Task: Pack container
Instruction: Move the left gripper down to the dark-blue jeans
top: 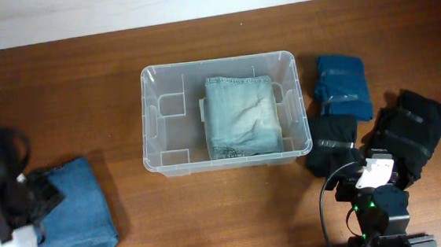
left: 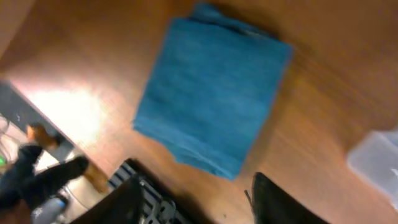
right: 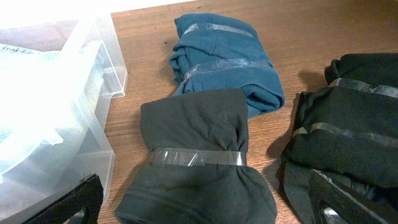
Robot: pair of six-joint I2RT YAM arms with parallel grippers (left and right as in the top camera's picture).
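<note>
The right gripper (right: 205, 183) stands wide open at the bottom of the right wrist view, one dark finger in each lower corner. It holds nothing. A dark grey bundle (right: 196, 162), bound by a band of clear tape, lies between the two fingers; I cannot tell whether either finger touches it. Above that bundle lies a teal bundle (right: 227, 59) with two tape bands, the two touching. A larger black bundle (right: 348, 130) fills the right edge of the frame, just beside the right-hand finger.

The left gripper (left: 196, 180) is also spread wide and empty, its fingers at the bottom of the blurred left wrist view. A folded blue cloth (left: 211, 93) lies flat on the wood above them, its lower corner near the fingertips and apart from them.

The container (top: 151, 121) sits at the centre of the overhead view, up and to the left of the right gripper and well apart from the left one, with the dark grey bundle just beside its lower right corner. Folded pale denim (top: 242, 115) lies in its right half.

Everything rests on a brown wooden table (top: 83, 87). A pale wall (top: 117, 9) runs along the top of the frame.
</note>
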